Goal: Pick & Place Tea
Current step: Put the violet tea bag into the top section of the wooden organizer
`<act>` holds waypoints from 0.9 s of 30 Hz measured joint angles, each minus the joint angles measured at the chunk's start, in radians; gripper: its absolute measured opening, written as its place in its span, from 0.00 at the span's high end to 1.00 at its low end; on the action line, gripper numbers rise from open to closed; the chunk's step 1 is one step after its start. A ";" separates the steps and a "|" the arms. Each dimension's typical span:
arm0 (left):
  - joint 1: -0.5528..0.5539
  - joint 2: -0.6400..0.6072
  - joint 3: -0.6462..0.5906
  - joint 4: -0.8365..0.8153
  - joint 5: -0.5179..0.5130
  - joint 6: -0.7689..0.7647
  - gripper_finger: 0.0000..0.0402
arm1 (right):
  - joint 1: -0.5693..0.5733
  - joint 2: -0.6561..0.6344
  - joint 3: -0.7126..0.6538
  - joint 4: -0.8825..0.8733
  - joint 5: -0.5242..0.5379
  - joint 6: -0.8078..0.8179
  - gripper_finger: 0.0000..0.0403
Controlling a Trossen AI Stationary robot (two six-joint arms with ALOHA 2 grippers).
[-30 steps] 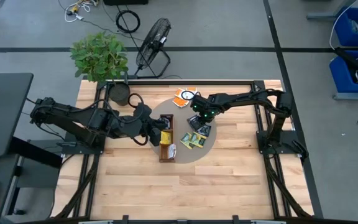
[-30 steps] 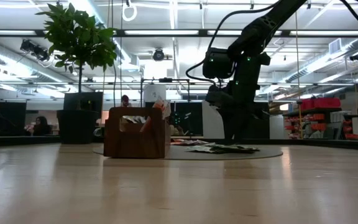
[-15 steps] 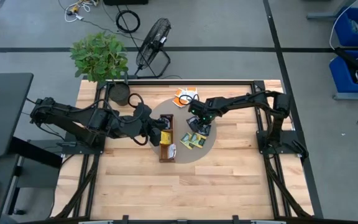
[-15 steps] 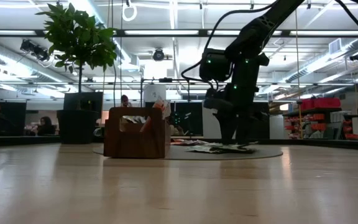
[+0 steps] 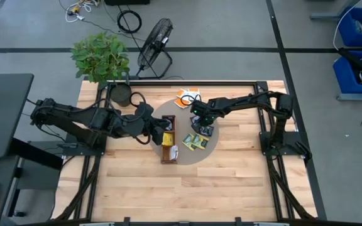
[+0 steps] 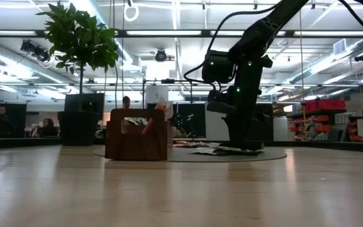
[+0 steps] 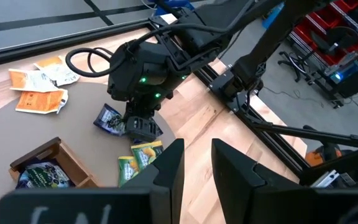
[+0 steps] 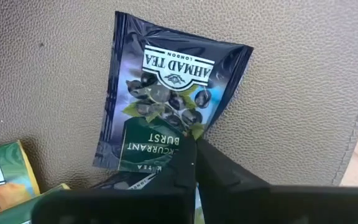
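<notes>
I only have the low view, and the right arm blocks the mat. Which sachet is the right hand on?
Observer: The right hand is shut, fingertips meeting at the edge of a dark blue Ahmad Tea Blackcurrant Burst sachet. It is pinched.
Operator: And the left hand?
Observer: The left hand hovers open above the wooden tray.
Operator: Is there tea in that tray?
Observer: Yes, a dark sachet lies in one end compartment.

Two matte black jointed arms, looping black cables, green indicator lights by the right wrist
</notes>
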 joint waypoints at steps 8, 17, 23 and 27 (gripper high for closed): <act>0.007 0.000 0.000 -0.001 0.000 0.001 0.79 | -0.001 -0.060 0.016 -0.016 0.016 -0.020 1.00; 0.025 0.000 0.000 -0.002 0.000 0.001 0.79 | 0.003 -0.152 0.120 -0.063 0.020 -0.023 1.00; 0.042 0.000 0.000 0.001 -0.043 0.001 0.79 | 0.011 -0.262 0.193 -0.055 0.053 0.001 1.00; 0.047 0.000 0.000 0.002 -0.117 -0.009 0.79 | 0.031 -0.342 0.203 -0.025 0.108 0.041 1.00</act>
